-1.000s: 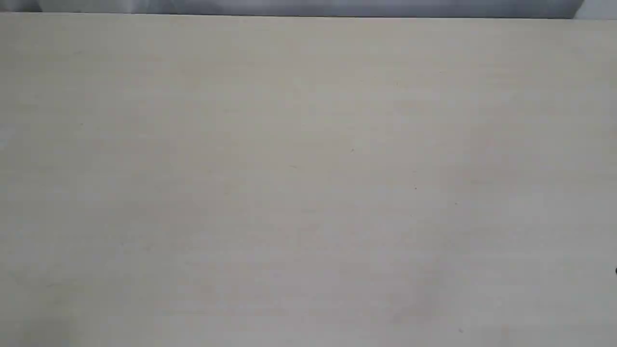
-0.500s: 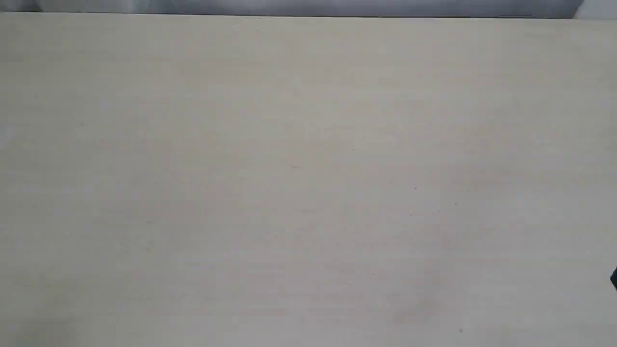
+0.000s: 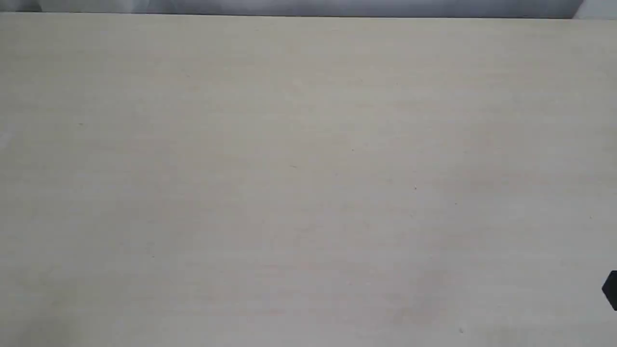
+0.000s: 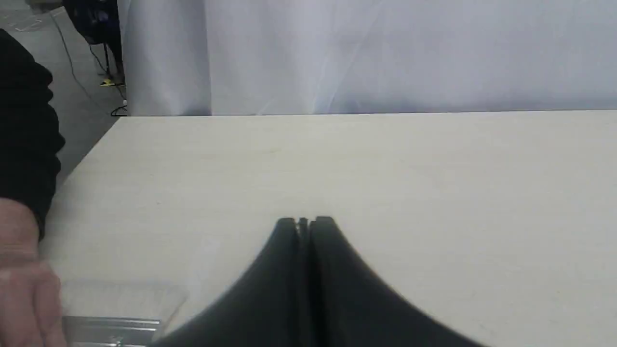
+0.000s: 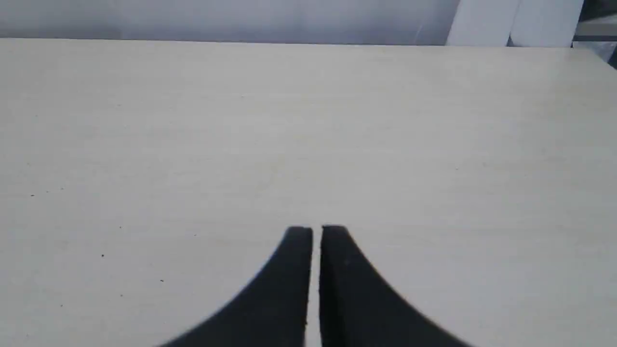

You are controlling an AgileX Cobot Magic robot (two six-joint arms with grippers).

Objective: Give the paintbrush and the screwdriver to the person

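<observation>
In the left wrist view the paintbrush (image 4: 115, 308) lies flat on the table, showing only its pale bristles and silver ferrule. The person (image 4: 21, 284) shows as a bare hand below a black sleeve, right beside the ferrule; whether it touches the brush I cannot tell. My left gripper (image 4: 304, 221) is shut and empty, a little way off from the brush. My right gripper (image 5: 316, 230) hangs over bare table with only a hairline gap between its fingers and nothing in them. A black tip (image 3: 610, 289) pokes in at the exterior view's right edge. The screwdriver is out of view.
The pale wooden table (image 3: 308, 168) fills the exterior view. A white curtain (image 4: 385, 53) hangs behind its far edge. Grey floor with cables (image 4: 82, 91) lies past the table's side edge, next to the person's sleeve (image 4: 24, 130).
A black tip at the right edge of the exterior view has come further into the picture and sits lower. Nothing else on the table differs.
</observation>
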